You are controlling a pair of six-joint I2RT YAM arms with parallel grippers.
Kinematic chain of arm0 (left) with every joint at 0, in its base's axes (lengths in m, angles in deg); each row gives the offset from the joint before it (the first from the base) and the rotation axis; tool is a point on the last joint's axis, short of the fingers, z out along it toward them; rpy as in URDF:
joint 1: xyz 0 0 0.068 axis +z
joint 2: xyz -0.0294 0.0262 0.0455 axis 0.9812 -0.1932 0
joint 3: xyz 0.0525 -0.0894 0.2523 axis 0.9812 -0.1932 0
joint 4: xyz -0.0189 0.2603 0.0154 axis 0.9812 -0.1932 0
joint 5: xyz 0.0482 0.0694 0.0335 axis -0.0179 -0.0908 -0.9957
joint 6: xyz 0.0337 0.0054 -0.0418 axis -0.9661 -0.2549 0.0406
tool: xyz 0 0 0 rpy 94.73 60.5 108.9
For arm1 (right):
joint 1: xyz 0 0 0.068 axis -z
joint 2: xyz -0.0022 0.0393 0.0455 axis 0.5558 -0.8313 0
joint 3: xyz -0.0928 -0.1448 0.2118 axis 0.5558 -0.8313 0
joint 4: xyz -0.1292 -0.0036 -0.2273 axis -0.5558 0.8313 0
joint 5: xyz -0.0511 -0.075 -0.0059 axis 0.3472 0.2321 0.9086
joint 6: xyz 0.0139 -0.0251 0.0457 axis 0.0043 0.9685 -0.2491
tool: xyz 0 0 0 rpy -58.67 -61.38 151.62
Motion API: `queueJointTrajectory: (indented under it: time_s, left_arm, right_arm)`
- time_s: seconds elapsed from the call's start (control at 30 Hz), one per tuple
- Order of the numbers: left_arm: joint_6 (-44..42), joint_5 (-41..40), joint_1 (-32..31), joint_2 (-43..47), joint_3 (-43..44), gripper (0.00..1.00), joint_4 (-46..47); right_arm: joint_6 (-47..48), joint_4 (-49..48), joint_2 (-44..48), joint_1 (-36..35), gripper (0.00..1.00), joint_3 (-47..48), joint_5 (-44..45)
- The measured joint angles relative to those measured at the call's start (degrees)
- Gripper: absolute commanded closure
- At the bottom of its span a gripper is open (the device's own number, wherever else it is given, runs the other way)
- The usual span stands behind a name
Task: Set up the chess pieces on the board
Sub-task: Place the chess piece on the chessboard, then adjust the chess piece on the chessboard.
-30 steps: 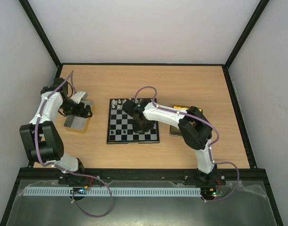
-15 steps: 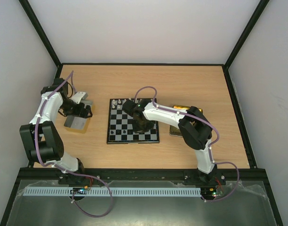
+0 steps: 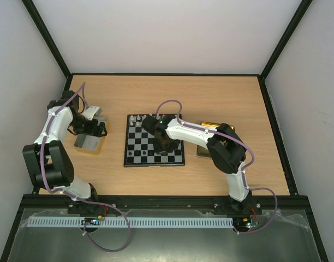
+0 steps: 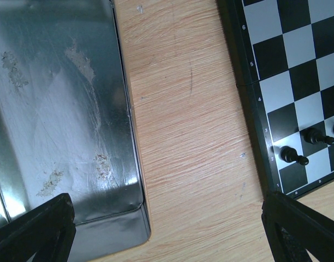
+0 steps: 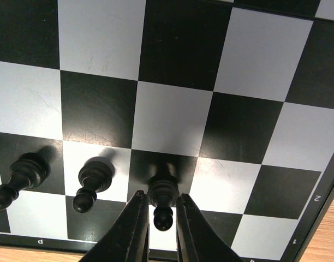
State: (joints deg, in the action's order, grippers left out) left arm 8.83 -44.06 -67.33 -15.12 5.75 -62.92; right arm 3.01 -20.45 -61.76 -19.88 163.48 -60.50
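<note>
Presently: black pawn [image 5: 162,191] being set down on the board [image 5: 172,117], second row from the near rim.

Item, right fingers [image 5: 131,232]: narrowly parted, flanking the pawn's head on either side; whether they grip it or have let go cannot be told from the wrist view. Item, pawn: upright, base on a black square, in line with two neighbouring pawns [image 5: 93,177] on the same row, the nearer one just beside the fingers. Item, left fingers [image 4: 36,229]: spread wide, holding nothing, hanging over the tabletop [image 4: 183,109] between the silver tray [image 4: 58,109] and the board's edge. Handling note, as a judgement: part the right fingers evenly so neither drags the head sideways, then rise straight up before moving away; any sideways drift risks toppling the neighbouring pawn.
</note>
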Motion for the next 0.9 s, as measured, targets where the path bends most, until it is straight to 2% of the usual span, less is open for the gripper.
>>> queueJointTrajectory:
  time_s: [0.53,0.67,0.9]
  left_arm:
    - [0.0,-0.1,0.0,0.2,0.0,0.07,0.0]
    - [0.0,-0.1,0.0,0.2,0.0,0.1,0.0]
    - [0.0,-0.8,-2.3,0.2,0.0,0.1,0.0]
  right_arm:
    - [0.9,0.6,-1.4,0.2,0.84,4.2,1.2]
    - [1.2,1.0,-1.7,0.8,0.84,5.7,1.6]
    - [2.6,4.2,-3.7,1.7,0.89,13.5,2.7]
